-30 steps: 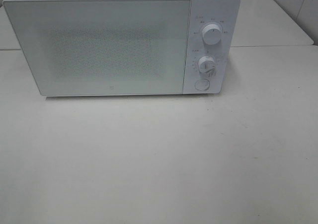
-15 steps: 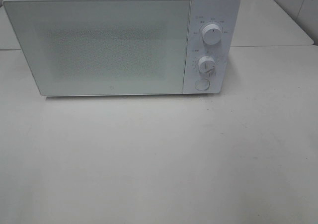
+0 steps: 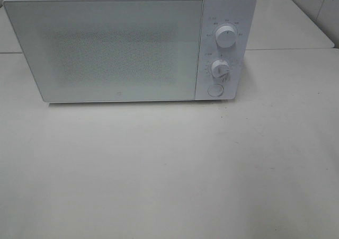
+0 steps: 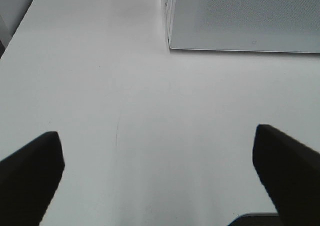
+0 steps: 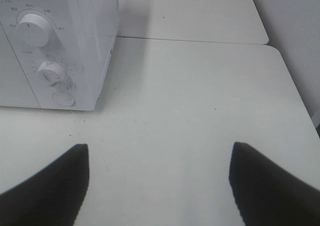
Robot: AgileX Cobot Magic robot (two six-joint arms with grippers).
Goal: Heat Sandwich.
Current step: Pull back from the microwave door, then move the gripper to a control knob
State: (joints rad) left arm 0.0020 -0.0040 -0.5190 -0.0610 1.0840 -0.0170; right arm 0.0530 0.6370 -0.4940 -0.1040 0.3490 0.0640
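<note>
Against the earlier exterior high pictures nothing has shifted. The microwave [image 3: 122, 48] sits in the same spot on the white table [image 3: 169, 170], and only the faint speckle on its door [image 3: 106, 51] flickers.

On the left, the left gripper [image 4: 157, 136] hovers over bare table near the microwave's front left corner. Its dark fingers [image 4: 30, 176] are spread wide apart, with nothing between them and nothing touched.

The door is closed. Its frosted, speckled window is too cloudy to see through, so the sandwich may be inside, but I cannot tell where it is.

Right of the door are the upper dial [image 3: 226, 37], the lower dial [image 3: 220, 69] and a round button [image 3: 215, 90]. The right gripper [image 5: 160, 148] hangs over the table beside the control panel, fingers also well apart and empty.
</note>
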